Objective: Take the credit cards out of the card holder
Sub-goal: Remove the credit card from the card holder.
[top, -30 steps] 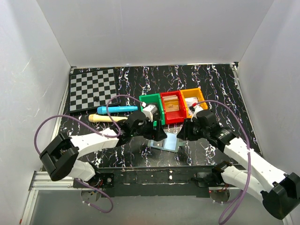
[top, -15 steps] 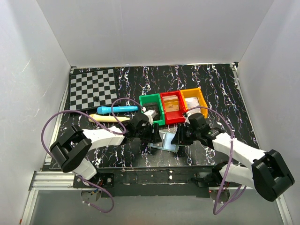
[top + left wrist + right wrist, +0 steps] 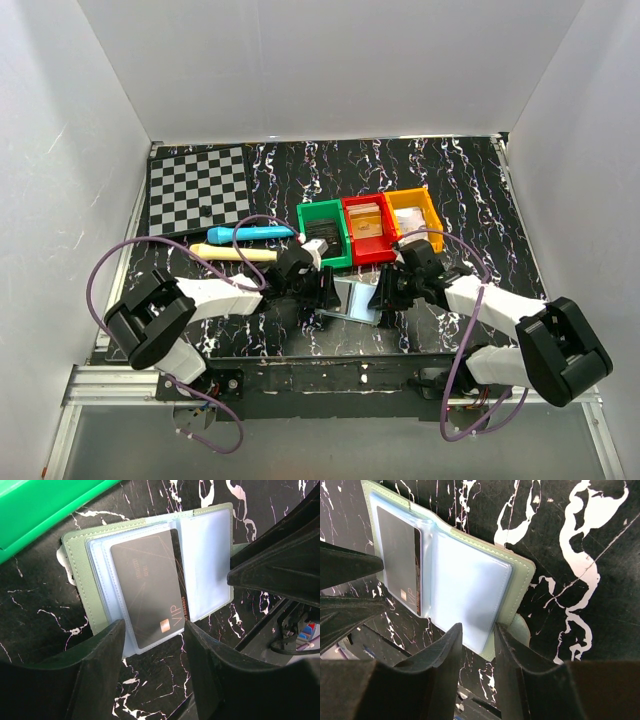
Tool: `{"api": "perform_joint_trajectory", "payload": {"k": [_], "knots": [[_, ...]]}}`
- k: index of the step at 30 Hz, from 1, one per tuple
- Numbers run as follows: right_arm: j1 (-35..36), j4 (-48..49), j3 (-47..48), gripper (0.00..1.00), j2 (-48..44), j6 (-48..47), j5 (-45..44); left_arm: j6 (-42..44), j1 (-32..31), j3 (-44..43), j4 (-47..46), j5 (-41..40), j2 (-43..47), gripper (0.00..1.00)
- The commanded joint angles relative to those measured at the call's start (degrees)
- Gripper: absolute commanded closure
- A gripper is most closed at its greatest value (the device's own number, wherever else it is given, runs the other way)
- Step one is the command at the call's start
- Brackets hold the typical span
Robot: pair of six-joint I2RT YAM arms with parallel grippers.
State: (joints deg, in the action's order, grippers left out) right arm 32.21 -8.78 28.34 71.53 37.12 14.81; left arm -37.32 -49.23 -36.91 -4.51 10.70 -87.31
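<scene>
The card holder point(image 3: 356, 298) lies open and flat on the black marbled table between my two grippers. In the left wrist view its grey-green cover point(image 3: 80, 580) frames two pale-blue panels, and a dark credit card point(image 3: 147, 592) marked VIP sits in the left sleeve. My left gripper point(image 3: 154, 630) is open, its fingertips on either side of the card's near edge. My right gripper point(image 3: 477, 630) is open by a narrow gap over the near edge of the empty panel point(image 3: 470, 597), next to the side tab point(image 3: 520, 629). The card also shows in the right wrist view point(image 3: 400, 555).
Green point(image 3: 325, 232), red point(image 3: 366, 228) and orange point(image 3: 415, 212) bins stand just behind the holder. A blue marker point(image 3: 250, 233) and a cream stick point(image 3: 230, 253) lie to the left. A chessboard point(image 3: 198, 190) is at the back left. The table's front edge is close.
Both grippers have come down and inward onto the open holder, the left from its left side, the right from its right. The holder has stayed in place.
</scene>
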Motion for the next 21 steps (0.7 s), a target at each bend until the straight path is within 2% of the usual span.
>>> {"api": "perform_joint_trajectory", "payload": {"k": [1,5,11,15,18,21], "knots": [[-0.74,0.78,0.93,0.60,0.11,-2.05,-1.53,-0.56,0.01,2.45,1.88,-0.50,2.05,0.50],[-0.74,-0.27,2.59,0.59,-1.65,-3.63,-1.45,-0.73,-0.07,3.77,1.88,-0.85,5.29,0.50],[-0.39,-0.63,4.71,0.55,-5.61,-3.11,-0.22,-1.61,0.01,5.97,2.67,-4.89,17.68,0.45],[-0.13,1.82,4.28,0.55,-5.00,-0.31,1.53,-1.53,0.72,5.09,0.65,-3.06,20.34,0.43],[-0.13,6.13,2.69,0.55,-3.51,2.33,3.56,-0.56,0.98,2.29,0.73,-0.95,15.78,0.50],[-0.13,11.40,1.20,0.55,-1.84,4.88,5.40,0.14,1.16,0.08,1.00,0.63,10.51,0.65]]}}
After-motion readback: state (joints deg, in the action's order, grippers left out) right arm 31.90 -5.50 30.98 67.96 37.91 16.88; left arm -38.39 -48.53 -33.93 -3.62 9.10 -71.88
